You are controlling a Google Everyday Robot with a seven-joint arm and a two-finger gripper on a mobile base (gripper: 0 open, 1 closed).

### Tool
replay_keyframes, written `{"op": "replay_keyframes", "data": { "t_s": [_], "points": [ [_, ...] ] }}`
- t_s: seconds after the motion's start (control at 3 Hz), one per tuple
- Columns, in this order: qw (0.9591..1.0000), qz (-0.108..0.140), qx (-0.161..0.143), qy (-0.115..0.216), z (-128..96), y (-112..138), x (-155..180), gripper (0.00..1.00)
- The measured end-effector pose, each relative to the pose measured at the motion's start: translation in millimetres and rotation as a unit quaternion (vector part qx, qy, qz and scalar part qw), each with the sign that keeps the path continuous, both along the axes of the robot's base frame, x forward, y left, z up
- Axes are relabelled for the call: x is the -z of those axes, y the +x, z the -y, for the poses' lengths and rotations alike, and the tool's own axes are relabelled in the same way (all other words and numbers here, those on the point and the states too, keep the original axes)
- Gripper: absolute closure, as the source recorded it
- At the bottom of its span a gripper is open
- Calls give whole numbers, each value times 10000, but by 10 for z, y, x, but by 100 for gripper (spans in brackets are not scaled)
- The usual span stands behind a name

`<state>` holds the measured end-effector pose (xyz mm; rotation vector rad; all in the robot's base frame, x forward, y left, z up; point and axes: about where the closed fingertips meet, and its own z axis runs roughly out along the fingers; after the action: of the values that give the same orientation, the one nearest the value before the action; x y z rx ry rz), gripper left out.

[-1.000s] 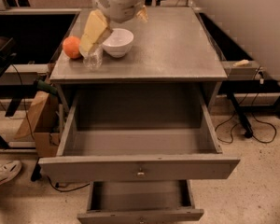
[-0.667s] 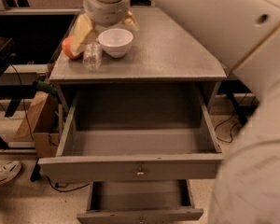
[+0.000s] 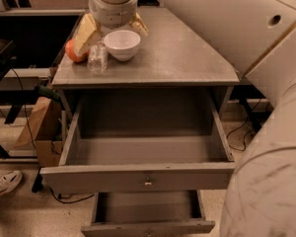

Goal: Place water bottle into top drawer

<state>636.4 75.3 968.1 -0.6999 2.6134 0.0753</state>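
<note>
The water bottle is small and clear and stands near the front left of the grey tabletop. It is between the orange fruit and the white bowl. My gripper hangs over the back left of the tabletop, open and holding nothing. Its left finger is just behind and above the bottle, and its right finger is behind the bowl. The top drawer is pulled out wide below the tabletop, with nothing inside.
The narrower lower drawer is also pulled out, under the top one. My pale arm fills the right side of the view. A cardboard box, cables and a shoe are on the floor to the left.
My gripper has shifted a little left over the tabletop, so its left finger now sits by the bottle. More of my arm has swung into view on the right. The bottle, bowl and fruit have not moved.
</note>
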Motion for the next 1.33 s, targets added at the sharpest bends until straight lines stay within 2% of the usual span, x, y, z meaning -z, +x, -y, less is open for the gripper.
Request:
{"op": "replay_keyframes", "data": {
  "t_s": [0.33, 0.67, 1.0, 1.33],
  "points": [
    [9982, -189, 513, 240, 17, 42, 55, 0],
    [9918, -339, 1105, 551, -197, 115, 151, 0],
    [9817, -329, 1681, 836, -523, 177, 210, 0],
    [9734, -400, 2026, 988, -530, 176, 218, 0]
  ]
}}
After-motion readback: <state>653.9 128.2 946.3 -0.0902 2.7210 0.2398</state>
